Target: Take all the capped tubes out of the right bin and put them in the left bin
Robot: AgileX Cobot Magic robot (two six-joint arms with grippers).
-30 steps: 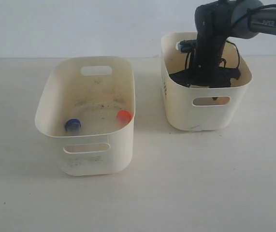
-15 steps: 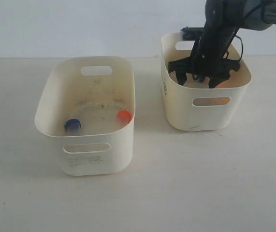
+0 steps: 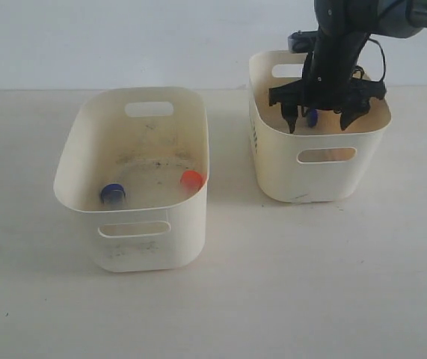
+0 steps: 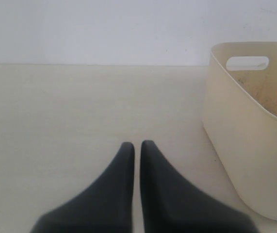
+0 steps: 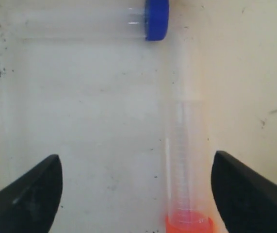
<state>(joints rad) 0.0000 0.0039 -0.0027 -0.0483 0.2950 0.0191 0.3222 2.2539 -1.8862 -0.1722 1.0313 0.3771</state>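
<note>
The right bin holds two capped tubes lying on its floor, a blue-capped tube and an orange-capped tube. My right gripper hangs open at the bin's rim with nothing in it. In the right wrist view its fingers straddle the orange-capped tube without touching it. The blue cap shows between them in the exterior view. The left bin contains a blue-capped tube and an orange-capped tube. My left gripper is shut and empty over the table beside the left bin.
The two bins stand apart on a pale tabletop in front of a white wall. The left arm is outside the exterior view. The right arm reaches down from the upper right.
My right gripper has risen from deep inside the right bin to its rim, with fingers spread and nothing held. The tubes in the left bin have not moved.
</note>
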